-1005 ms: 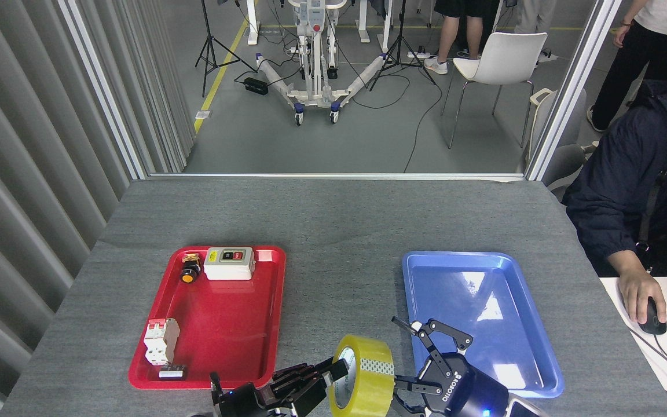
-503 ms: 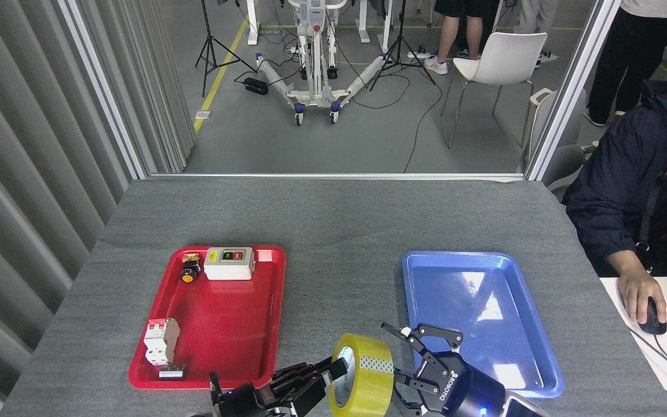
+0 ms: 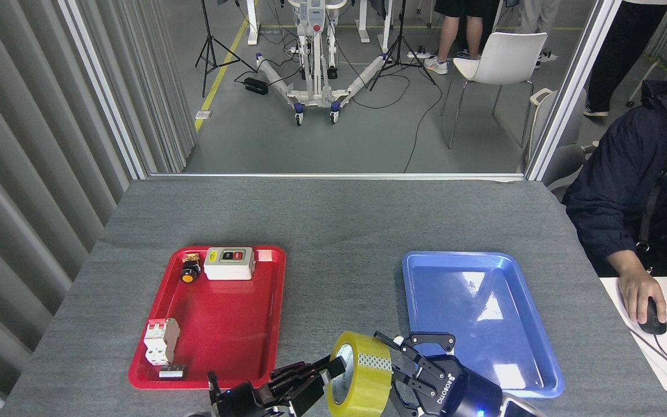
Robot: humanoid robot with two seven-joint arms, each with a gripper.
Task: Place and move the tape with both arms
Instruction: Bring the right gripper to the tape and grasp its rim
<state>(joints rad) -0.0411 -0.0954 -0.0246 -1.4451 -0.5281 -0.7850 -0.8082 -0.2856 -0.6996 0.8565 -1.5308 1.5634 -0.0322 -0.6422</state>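
Observation:
The tape (image 3: 368,376), a yellow roll with a white core, stands on edge above the table's front edge, between the two trays. My left gripper (image 3: 333,370) comes in from the bottom left and is shut on the roll's left rim, with one finger (image 3: 336,366) reaching into the core. On the roll's right side my right gripper (image 3: 411,356) has closed. Its black fingers (image 3: 391,343) are close to the roll's right face, and I cannot tell whether they touch it.
A red tray (image 3: 264,347) at the left holds a grey switch box (image 3: 229,263), a push button (image 3: 190,270) and a circuit breaker (image 3: 160,341). At the right lies a blue tray (image 3: 519,370) with nothing in it. A person's hand (image 3: 637,292) rests on a mouse at the far right.
My right gripper has barely moved and has now closed its fingers. The tape and my left gripper have barely shifted.

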